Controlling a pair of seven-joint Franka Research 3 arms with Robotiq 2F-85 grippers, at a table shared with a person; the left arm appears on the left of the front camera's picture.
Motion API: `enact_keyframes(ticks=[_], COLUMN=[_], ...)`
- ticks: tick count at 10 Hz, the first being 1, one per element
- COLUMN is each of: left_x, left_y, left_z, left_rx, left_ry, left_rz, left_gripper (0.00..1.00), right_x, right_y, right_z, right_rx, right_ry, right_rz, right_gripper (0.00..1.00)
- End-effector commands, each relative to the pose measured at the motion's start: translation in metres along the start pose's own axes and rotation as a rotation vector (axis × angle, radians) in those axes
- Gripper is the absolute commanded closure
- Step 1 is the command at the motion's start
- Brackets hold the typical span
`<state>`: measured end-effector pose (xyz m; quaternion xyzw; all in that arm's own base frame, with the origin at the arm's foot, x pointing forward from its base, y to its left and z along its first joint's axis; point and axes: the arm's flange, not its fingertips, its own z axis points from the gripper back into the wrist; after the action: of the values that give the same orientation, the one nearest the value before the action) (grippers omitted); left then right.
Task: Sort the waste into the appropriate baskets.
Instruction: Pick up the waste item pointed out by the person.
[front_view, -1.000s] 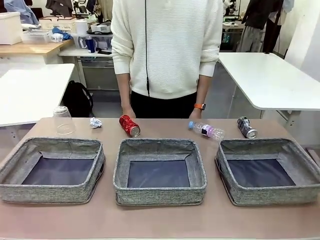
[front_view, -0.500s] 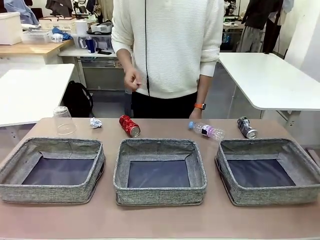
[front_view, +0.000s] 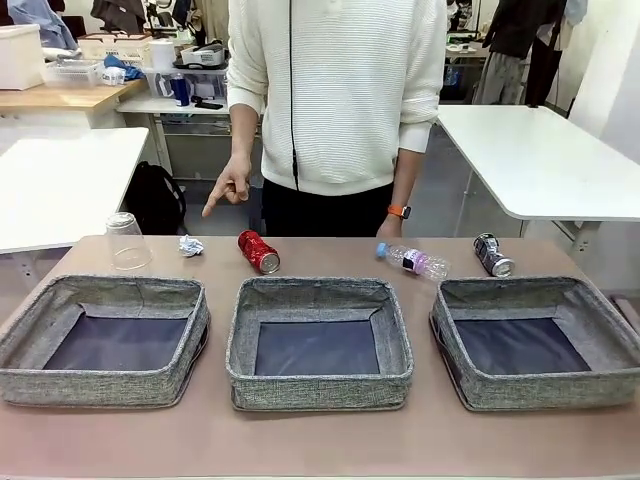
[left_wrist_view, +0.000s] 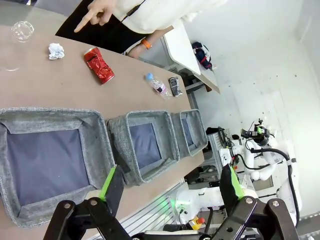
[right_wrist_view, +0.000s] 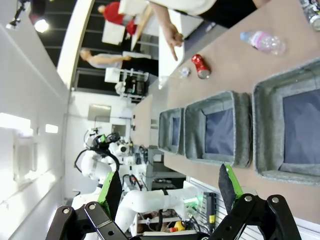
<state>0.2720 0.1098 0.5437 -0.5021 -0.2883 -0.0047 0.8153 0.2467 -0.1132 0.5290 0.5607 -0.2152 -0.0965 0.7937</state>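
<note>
I hold both arms high and clear of the brown worktop (front_view: 320, 445). The left gripper (left_wrist_view: 170, 182) and the right gripper (right_wrist_view: 170, 186) both have their green-padded fingers spread wide, with nothing between them.

Along the near half sit three shallow grey woven fabric baskets: the left basket (front_view: 100, 385), the middle basket (front_view: 320, 390) and the right basket (front_view: 540, 395). All three show bare dark bottoms, so no sorting is done yet.

The waste lies along the far edge. From the far left corner rightward I see an upturned clear plastic cup (front_view: 126, 242), a white paper wad (front_view: 191, 245), a red drink can (front_view: 259, 251), a small clear blue-capped bottle (front_view: 414, 261) and a dark blue-black can (front_view: 493, 255).

Beyond them, the person's hand (front_view: 228, 190) has just risen from the far edge. Its index finger now points down toward the wad. A second ago it rested at the far edge by the red can. I read this as a cue for which piece to take first.
</note>
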Motion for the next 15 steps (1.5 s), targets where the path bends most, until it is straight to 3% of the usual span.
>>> enact_keyframes(ticks=[1, 7, 8, 9, 10, 11, 13, 14, 15], left_x=[0.003, 0.002, 0.008, 0.023, 0.044, 0.067, 0.101, 0.107, 0.103], left_y=[0.0, 0.0, -0.023, -0.062, -0.083, -0.09, -0.078, -0.077, -0.096], left_z=[-0.002, 0.001, -0.018, -0.054, -0.091, -0.128, -0.207, -0.234, -0.239], left_rx=[-0.021, 0.002, 0.397, 0.622, 0.8, 0.918, 0.997, 1.009, 0.943], left_ry=[-0.011, 0.0, 0.04, 0.198, 0.285, 0.368, 0.549, 0.464, 0.466], left_rz=[-0.022, 0.0, 0.117, -0.041, -0.089, -0.093, -0.144, -0.132, -0.115], left_gripper=[0.0, 0.0, 0.0, 0.0, 0.0, 0.0, 0.0, 0.0, 0.0], right_x=[0.005, 0.005, 0.005, 0.005, 0.005, 0.005, 0.005, 0.005, 0.005], right_y=[0.002, 0.002, 0.002, 0.002, 0.002, 0.002, 0.002, 0.002, 0.002], right_z=[0.0, 0.0, 0.0, 0.0, 0.0, 0.0, 0.0, 0.0, 0.0], right_rx=[0.022, 0.022, 0.022, 0.022, 0.022, 0.022, 0.022, 0.022, 0.022], right_ry=[-0.004, -0.004, -0.004, -0.004, -0.004, -0.004, -0.004, -0.004, -0.004], right_rz=[0.025, 0.025, 0.025, 0.025, 0.025, 0.025, 0.025, 0.025, 0.025], right_gripper=[0.0, 0.0, 0.0, 0.0, 0.0, 0.0, 0.0, 0.0, 0.0])
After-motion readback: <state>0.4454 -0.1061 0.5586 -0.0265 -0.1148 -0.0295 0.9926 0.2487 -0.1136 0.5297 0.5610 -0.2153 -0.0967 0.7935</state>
